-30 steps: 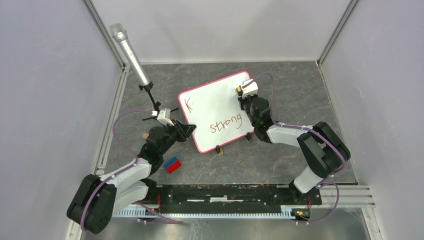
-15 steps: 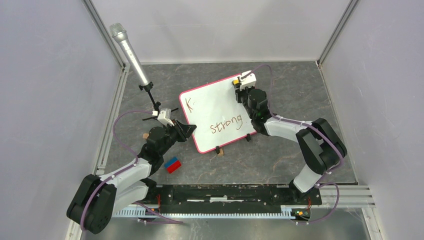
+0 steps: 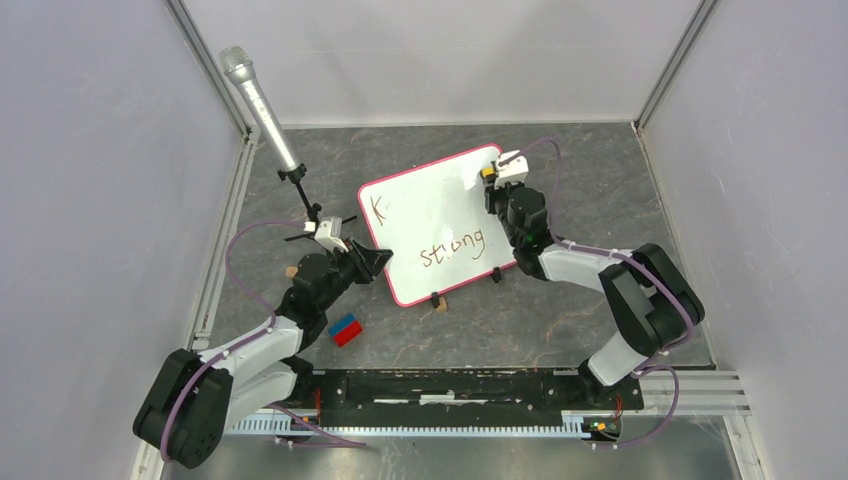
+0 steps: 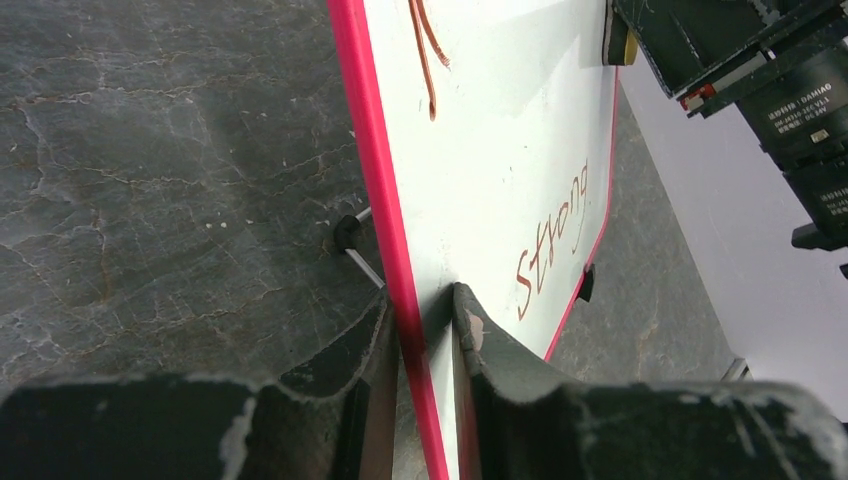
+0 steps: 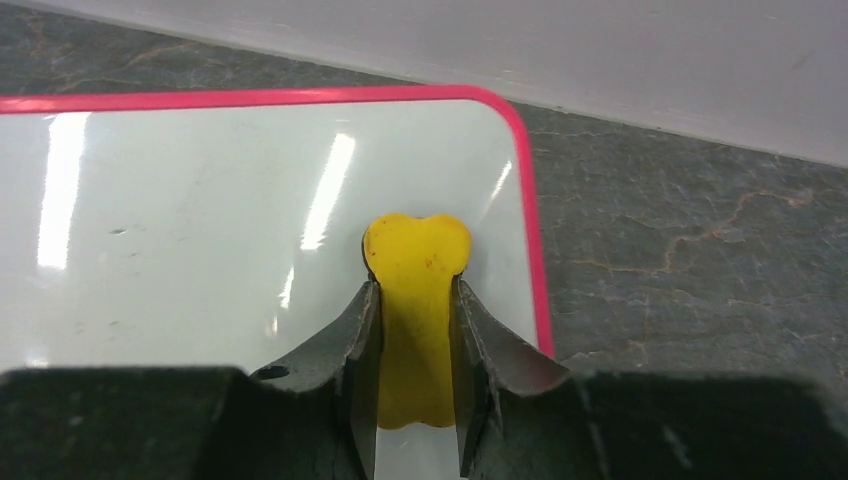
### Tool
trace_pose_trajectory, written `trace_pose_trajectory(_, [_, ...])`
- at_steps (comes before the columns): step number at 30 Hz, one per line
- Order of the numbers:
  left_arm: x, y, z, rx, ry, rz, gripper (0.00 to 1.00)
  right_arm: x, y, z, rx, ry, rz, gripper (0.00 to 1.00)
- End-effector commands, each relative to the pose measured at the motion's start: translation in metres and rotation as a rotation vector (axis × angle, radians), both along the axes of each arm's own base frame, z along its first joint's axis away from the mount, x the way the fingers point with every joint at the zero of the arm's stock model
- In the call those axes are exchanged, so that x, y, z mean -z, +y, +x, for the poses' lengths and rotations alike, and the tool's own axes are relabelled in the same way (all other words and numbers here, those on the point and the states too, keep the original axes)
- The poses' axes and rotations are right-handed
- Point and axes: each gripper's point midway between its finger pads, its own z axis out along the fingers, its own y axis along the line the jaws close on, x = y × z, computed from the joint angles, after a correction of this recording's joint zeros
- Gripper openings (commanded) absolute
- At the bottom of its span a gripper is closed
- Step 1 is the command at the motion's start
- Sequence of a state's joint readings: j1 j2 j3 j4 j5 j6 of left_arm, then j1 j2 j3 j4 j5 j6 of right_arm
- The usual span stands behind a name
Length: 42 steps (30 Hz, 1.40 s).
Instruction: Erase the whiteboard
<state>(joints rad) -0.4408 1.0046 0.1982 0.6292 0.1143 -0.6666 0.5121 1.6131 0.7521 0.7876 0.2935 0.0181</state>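
The whiteboard (image 3: 435,215) with a pink-red frame lies tilted at the table's middle. It bears a "K" at its left and "Strong" near its front. My left gripper (image 3: 378,260) is shut on the board's left edge (image 4: 395,250), one finger under it and one on top. My right gripper (image 3: 492,180) is shut on a yellow eraser (image 5: 417,300) and presses it on the board's far right corner (image 5: 500,130). The writing "Strong" (image 4: 552,245) also shows in the left wrist view.
A microphone (image 3: 258,105) on a small black stand (image 3: 300,190) rises at the back left. A red and blue block (image 3: 346,329) lies on the table near my left arm. Grey walls close in the sides and back.
My right gripper with the yellow eraser moved a little toward the board's far edge, then a little right toward the far right corner. The left arm and the board have not moved.
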Motion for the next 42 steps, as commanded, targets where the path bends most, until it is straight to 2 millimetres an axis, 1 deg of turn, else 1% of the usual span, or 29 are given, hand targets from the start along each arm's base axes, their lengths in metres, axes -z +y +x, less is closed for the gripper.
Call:
trace_pose_trajectory(1, [0.004,0.008,0.005,-0.027,-0.031,0.073,0.02,0.011,0.048,-0.032,-0.138,0.031,-0.028,0.07])
trace_pose_trajectory(3, [0.005,0.008,0.005,-0.026,-0.028,0.074,0.02,0.006,0.081,-0.048,-0.213,-0.003,-0.076,0.07])
trace_pose_trajectory(5, [0.004,0.007,0.005,-0.022,-0.029,0.073,0.02,-0.001,0.119,-0.064,-0.284,-0.029,-0.112,0.07])
trace_pose_trajectory(7, [0.004,0.007,0.005,-0.02,-0.032,0.074,0.02,-0.005,0.151,-0.077,-0.348,-0.043,-0.124,0.07])
trace_pose_trajectory(9, [0.002,0.006,0.004,-0.019,-0.038,0.072,0.02,-0.006,0.178,-0.088,-0.397,-0.048,-0.128,0.07])
trace_pose_trajectory(13, [0.002,0.007,0.003,-0.022,-0.04,0.072,0.02,-0.005,0.222,-0.109,-0.476,-0.063,-0.159,0.07])
trace_pose_trajectory(16, [0.001,0.007,0.003,-0.021,-0.045,0.074,0.02,-0.007,0.238,-0.109,-0.468,-0.075,-0.195,0.07])
trace_pose_trajectory(19, [0.0,0.007,0.002,-0.027,-0.048,0.078,0.02,-0.01,0.242,-0.105,-0.45,-0.079,-0.189,0.06])
trace_pose_trajectory(24, [-0.001,0.006,0.002,-0.027,-0.051,0.086,0.02,-0.017,0.256,-0.099,-0.437,-0.088,-0.186,0.06])
trace_pose_trajectory(27, [-0.001,0.006,0.001,-0.028,-0.052,0.091,0.02,-0.025,0.259,-0.087,-0.369,-0.088,-0.184,0.07])
trace_pose_trajectory(32, [-0.002,0.005,0.001,-0.026,-0.056,0.095,0.02,-0.042,0.255,-0.066,-0.214,-0.079,-0.162,0.07])
trace_pose_trajectory(33, [-0.001,0.005,0.001,-0.025,-0.054,0.095,0.02,-0.043,0.252,-0.063,-0.189,-0.08,-0.159,0.07])
trace_pose_trajectory(36, [-0.002,0.004,0.001,-0.024,-0.055,0.096,0.02,-0.037,0.24,-0.053,-0.129,-0.064,-0.157,0.07])
trace_pose_trajectory(39, [-0.002,0.005,0.001,-0.026,-0.055,0.096,0.02,-0.031,0.22,-0.041,-0.072,-0.037,-0.143,0.08])
trace_pose_trajectory(42, [-0.002,0.005,0.001,-0.027,-0.055,0.095,0.02,-0.028,0.202,-0.036,-0.047,-0.028,-0.146,0.08])
